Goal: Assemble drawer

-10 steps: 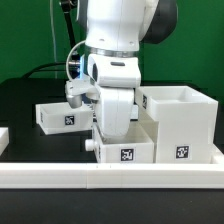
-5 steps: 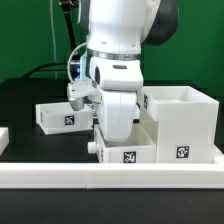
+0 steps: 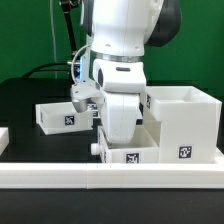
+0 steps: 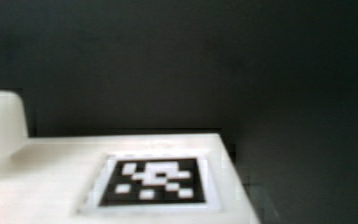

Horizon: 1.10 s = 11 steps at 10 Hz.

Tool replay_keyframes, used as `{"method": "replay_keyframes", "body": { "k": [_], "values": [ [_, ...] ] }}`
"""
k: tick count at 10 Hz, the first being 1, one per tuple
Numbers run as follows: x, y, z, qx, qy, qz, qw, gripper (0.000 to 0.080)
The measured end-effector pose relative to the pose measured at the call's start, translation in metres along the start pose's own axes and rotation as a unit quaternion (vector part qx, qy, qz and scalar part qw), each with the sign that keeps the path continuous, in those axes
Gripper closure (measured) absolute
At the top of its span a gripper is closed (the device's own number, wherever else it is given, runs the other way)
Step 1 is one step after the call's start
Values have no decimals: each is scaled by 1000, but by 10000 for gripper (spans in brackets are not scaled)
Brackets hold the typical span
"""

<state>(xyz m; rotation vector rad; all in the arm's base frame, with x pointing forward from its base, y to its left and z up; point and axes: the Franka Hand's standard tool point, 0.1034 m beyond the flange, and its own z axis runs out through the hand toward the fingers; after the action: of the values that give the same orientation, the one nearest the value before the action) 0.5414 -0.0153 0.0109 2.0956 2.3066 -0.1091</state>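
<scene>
Your pincer [image 3: 123, 133] hangs low over the nearer tray [image 3: 128, 152]. That tray lies against the rail [image 3: 60, 176] on the counter's [image 3: 25, 95] near edge, just beside the tall casing [image 3: 185, 118] in the corner on the exterior view's right. The second tray [image 3: 58, 114] sits further back. The arm hides the fingers, so you cannot tell whether they are released or clenched. The wrist camera shows a tag [image 4: 155, 182] on a white face, close up. This may be a grasp on the tray wall: if so, keep hold, move gently, and watch that the tray doesn't skew.
</scene>
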Motion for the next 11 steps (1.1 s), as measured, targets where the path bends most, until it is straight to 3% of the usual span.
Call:
{"method": "replay_keyframes", "body": {
  "k": [6,11],
  "values": [
    [0,-3,3,-5,1,9,1000,757],
    [13,-2,2,-5,5,82,997,757]
  ]
}}
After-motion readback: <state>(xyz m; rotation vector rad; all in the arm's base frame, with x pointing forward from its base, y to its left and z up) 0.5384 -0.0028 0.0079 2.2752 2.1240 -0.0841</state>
